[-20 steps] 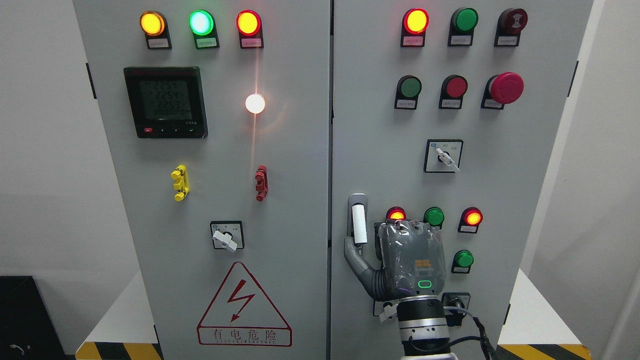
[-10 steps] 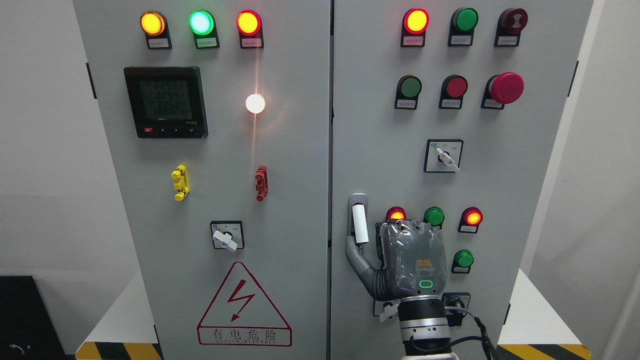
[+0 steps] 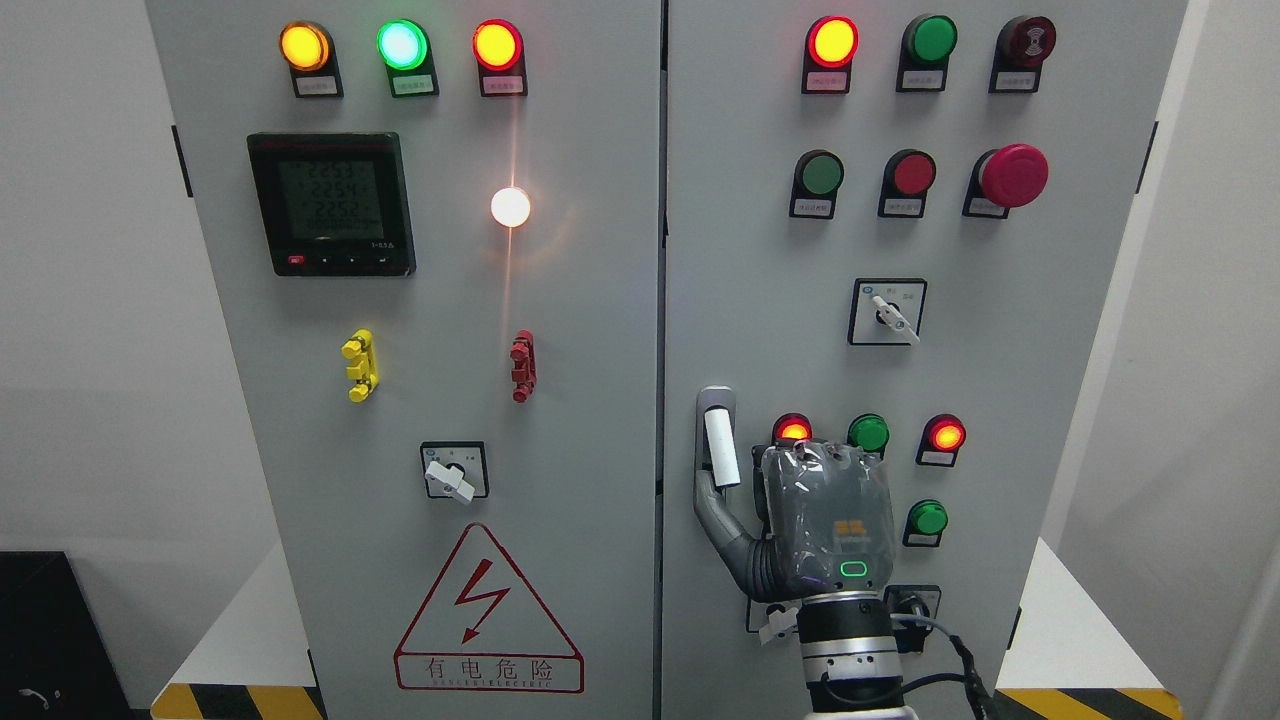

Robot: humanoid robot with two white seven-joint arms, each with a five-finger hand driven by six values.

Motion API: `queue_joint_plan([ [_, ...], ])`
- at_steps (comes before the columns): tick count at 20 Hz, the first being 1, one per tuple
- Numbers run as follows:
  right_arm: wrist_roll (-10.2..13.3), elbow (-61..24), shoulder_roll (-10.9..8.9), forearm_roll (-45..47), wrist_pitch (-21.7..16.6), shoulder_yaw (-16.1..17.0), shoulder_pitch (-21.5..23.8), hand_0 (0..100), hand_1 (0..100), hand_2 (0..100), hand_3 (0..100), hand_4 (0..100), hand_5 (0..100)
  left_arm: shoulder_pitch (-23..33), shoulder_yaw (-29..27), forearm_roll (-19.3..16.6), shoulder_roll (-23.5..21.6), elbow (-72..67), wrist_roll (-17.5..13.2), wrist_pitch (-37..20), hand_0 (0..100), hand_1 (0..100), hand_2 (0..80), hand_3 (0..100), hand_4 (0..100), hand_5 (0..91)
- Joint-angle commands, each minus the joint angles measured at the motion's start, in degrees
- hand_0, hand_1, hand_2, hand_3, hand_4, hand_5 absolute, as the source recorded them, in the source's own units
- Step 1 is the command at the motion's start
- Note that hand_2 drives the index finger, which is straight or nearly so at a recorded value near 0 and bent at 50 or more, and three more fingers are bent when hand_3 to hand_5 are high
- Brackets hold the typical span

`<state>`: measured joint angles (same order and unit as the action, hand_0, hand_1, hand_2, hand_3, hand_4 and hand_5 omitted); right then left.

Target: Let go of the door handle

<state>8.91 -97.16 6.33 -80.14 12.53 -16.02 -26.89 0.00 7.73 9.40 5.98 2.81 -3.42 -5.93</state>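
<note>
The door handle [image 3: 721,446], a white bar in a grey recess, sits on the right cabinet door [image 3: 760,300] near its left edge, its lower end leaning slightly right. My right hand [image 3: 826,520] comes up from the bottom edge with its back toward the camera, just right of the handle. Its thumb [image 3: 712,500] reaches up and left and hooks onto the handle's lower end. The other fingers curl toward the door, hidden behind the back of the hand. The left arm does not show.
Both cabinet doors look closed, and the seam [image 3: 662,300] runs just left of the handle. Lit indicator lamps [image 3: 868,433] and a rotary switch [image 3: 887,312] surround the hand, and a red emergency button [image 3: 1012,175] sits far above it. A cable [image 3: 950,650] trails from the wrist.
My right hand has shifted slightly to the right, and the handle's lower end has swung a little right with the thumb.
</note>
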Motion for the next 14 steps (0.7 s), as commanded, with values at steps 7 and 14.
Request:
queue_joint_plan([
  [7,0.1,-0.4,0.0,0.1,0.0,0.4,0.2,52,27,98,100,98,100,0.4,0.0,0.0,0.0,0.0,0.0,0.0,12,56,0.0,0,0,0.0],
  [14,0.2,-0.7,0.0,0.2,0.0,0.4,0.2,52,26,98,100,98,100,0.4,0.0,0.0,0.0,0.0,0.0,0.0,12,56,0.0,0,0,0.0],
])
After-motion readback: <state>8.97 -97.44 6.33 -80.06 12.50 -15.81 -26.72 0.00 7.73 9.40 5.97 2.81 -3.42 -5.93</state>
